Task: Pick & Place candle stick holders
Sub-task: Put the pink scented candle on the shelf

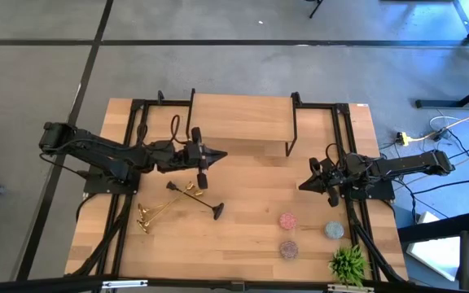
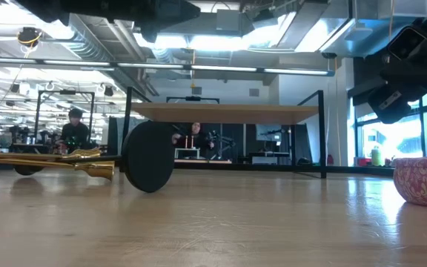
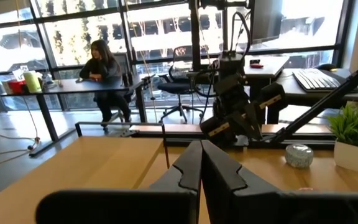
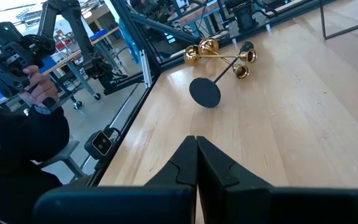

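1. Pale wood-grain table [image 1: 243, 236], high view: three candle stick holders lie toppled on the left half. The two gold holders [image 1: 155, 213] are crossed and shiny; the black holder [image 1: 204, 201] lies across them, stem slanting to its round base. Left gripper [image 1: 221, 155] hovers above the table beyond them, clenched and empty. Right gripper [image 1: 304, 185] waits on the right side, also clenched, empty. Three small round textured dishes [image 1: 287, 220] and a green leafy plant [image 1: 348, 262] sit near the right front corner. Black metal frame [image 1: 293, 122] stands at the far end.

2. Low view: the black holder's matte disc base faces the camera on edge; the gold stems stretch out beside it, flared and reflective. Pink patterned dish at the right edge. Open office behind, with seated people [image 2: 74, 127].

3. Left wrist view: its own fingers [image 3: 188, 171] pressed together. Opposite arm, plant in a white pot, and a grey dish show beyond; a person sits at a desk by windows.

4. Right wrist view: fingers [image 4: 188, 158] meet at the tips. All three holders lie well ahead near the table's edge. A person's hand [image 4: 39, 90] holds a controller beside the table.
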Action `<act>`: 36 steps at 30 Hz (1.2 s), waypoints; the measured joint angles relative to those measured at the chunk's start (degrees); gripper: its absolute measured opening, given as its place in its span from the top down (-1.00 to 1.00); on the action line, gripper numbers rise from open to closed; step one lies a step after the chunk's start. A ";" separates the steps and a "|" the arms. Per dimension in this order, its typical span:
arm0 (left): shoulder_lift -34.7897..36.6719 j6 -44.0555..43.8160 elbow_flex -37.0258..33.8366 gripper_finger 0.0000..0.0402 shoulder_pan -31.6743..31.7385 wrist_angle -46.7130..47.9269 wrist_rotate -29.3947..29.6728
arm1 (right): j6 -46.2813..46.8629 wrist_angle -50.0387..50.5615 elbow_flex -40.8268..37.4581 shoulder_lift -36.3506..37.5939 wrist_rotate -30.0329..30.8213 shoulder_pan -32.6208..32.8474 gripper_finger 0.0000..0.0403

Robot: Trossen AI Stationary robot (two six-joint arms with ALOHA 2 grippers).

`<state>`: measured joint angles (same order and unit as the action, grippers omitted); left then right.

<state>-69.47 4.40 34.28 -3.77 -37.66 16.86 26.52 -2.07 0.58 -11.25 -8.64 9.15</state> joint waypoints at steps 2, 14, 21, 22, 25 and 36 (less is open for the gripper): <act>0.00 -0.02 0.00 0.98 0.00 0.20 -0.08 | 0.00 0.00 0.00 0.00 0.00 -0.01 1.00; -0.09 -0.07 -0.02 0.98 0.00 1.87 -0.28 | 0.00 0.01 0.02 0.01 0.00 -0.01 1.00; -0.09 -0.15 -0.02 0.98 0.00 1.87 -0.31 | 0.00 0.00 0.02 0.00 -0.01 0.00 1.00; -0.09 -0.15 -0.02 0.98 0.00 1.89 -0.30 | 0.00 0.00 0.02 0.00 -0.02 -0.02 1.00; -0.09 -0.15 -0.02 0.98 0.00 1.88 -0.28 | 0.00 0.00 0.02 0.00 -0.02 -0.01 1.00; -0.09 -0.17 -0.02 0.98 0.00 1.89 -0.26 | 0.00 0.00 0.02 0.00 -0.02 -0.01 1.00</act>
<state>-69.56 4.23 34.26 -3.77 -35.77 16.60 26.52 -2.07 0.60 -11.25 -8.67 9.14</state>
